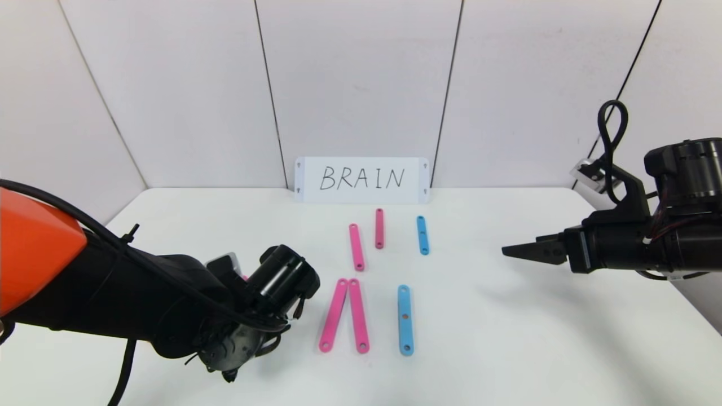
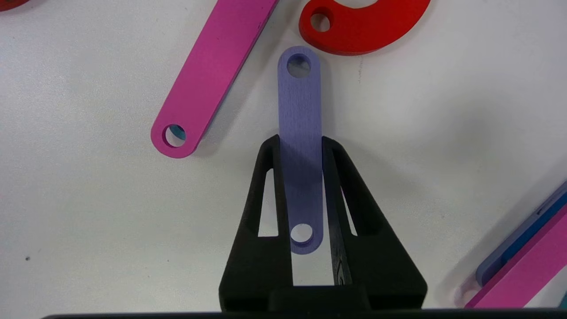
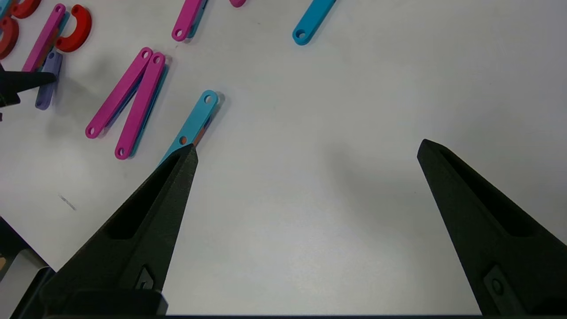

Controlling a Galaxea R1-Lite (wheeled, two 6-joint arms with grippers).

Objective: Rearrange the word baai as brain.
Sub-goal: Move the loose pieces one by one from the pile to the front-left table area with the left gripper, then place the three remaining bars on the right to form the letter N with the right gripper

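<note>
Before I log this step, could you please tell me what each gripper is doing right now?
Left gripper: closed on the purple strip.
Right gripper: open, holding nothing, above the table.

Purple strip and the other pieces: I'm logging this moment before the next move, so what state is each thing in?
Purple strip: flat on the table, clamped between the left tool's fingers.
Left tool: shut on the purple strip.
Right tool: open, empty, above bare table.
Two long pink strips: flat, meeting at their far ends.
Long blue strip: flat, alone.
Red half-ring: flat, untouched.
BRAIN card: upright against the wall.
</note>
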